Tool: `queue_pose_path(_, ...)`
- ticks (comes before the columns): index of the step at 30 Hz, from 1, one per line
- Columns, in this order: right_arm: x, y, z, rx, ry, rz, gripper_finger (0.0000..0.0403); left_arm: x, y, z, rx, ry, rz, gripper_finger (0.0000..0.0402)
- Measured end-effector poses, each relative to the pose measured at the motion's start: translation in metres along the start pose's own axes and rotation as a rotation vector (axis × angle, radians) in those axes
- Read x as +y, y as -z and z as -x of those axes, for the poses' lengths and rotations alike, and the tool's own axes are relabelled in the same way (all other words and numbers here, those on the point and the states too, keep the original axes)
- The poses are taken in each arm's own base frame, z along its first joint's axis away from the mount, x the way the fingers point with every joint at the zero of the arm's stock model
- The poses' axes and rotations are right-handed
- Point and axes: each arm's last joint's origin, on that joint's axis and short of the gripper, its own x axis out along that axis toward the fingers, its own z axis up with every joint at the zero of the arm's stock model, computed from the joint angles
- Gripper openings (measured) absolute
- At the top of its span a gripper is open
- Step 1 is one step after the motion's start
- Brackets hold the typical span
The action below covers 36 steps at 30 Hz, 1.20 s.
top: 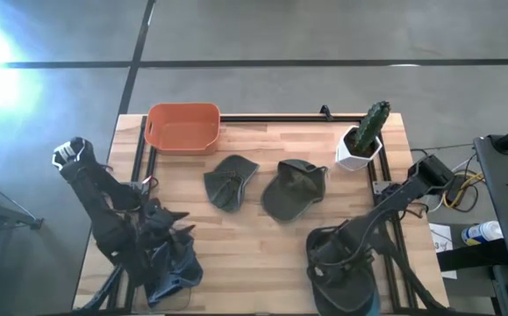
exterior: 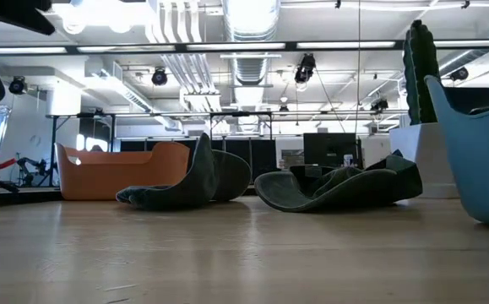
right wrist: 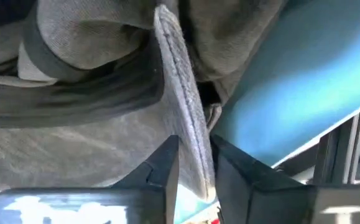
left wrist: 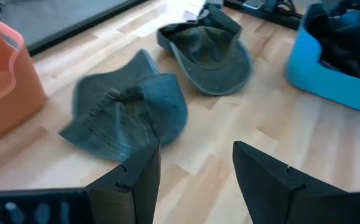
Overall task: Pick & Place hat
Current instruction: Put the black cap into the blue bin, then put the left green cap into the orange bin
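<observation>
At the near edge of the desk (top: 262, 254), the right tool (right wrist: 195, 165) reaches down into a blue bin (right wrist: 291, 93), its fingers pinched narrow on a fold of grey fabric, a hat (right wrist: 105, 124) lying inside (which kind cannot be told). The left tool (left wrist: 195, 171) hovers over the near left part, fingers partly open and holding nothing. Past them, mid-desk, two dark green hats lie apart: a folded cap (top: 230, 181) and a brimmed hat (top: 294, 188). Farthest back stand an orange basket (top: 182, 128) and a potted cactus (top: 365, 136).
</observation>
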Motion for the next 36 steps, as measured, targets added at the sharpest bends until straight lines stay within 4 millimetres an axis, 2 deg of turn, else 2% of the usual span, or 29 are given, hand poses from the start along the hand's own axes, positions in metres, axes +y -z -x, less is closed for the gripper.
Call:
queue_pose_path(6, 0.0, 0.012, 0.015, -0.082, -0.073, 0.075, 0.0125, 0.007, -0.016, -0.013, 0.011, -0.06, -0.084, 0.0193)
queue_pose_path(13, -0.003, 0.033, 0.04, -0.203, -0.186, 0.259, 0.0178, 0.017, -0.041, -0.022, 0.022, -0.055, -0.111, 0.0193)
queue_pose_path(20, -0.013, 0.04, 0.051, -0.222, -0.149, 0.274, 0.0207, 0.022, -0.069, -0.028, -0.019, 0.013, -0.108, 0.0193)
queue_pose_path(23, -0.017, 0.043, 0.06, -0.312, -0.146, 0.264, 0.0208, 0.023, -0.082, -0.035, -0.002, 0.072, -0.125, 0.0193)
queue_pose_path(26, -0.021, 0.048, 0.075, -0.449, -0.185, 0.261, 0.0206, 0.025, -0.092, -0.051, 0.049, 0.177, -0.171, 0.0193)
queue_pose_path(29, -0.022, 0.05, 0.09, -0.555, -0.23, 0.25, 0.0206, 0.03, -0.101, -0.076, 0.049, 0.236, -0.183, 0.0193)
queue_pose_path(34, -0.023, 0.042, 0.101, -0.611, -0.246, 0.198, 0.0206, 0.044, -0.117, -0.118, 0.007, 0.192, -0.144, 0.0193)
queue_pose_path(36, -0.023, 0.036, 0.103, -0.621, -0.229, 0.187, 0.0206, 0.053, -0.124, -0.137, 0.044, 0.166, -0.092, 0.0193)
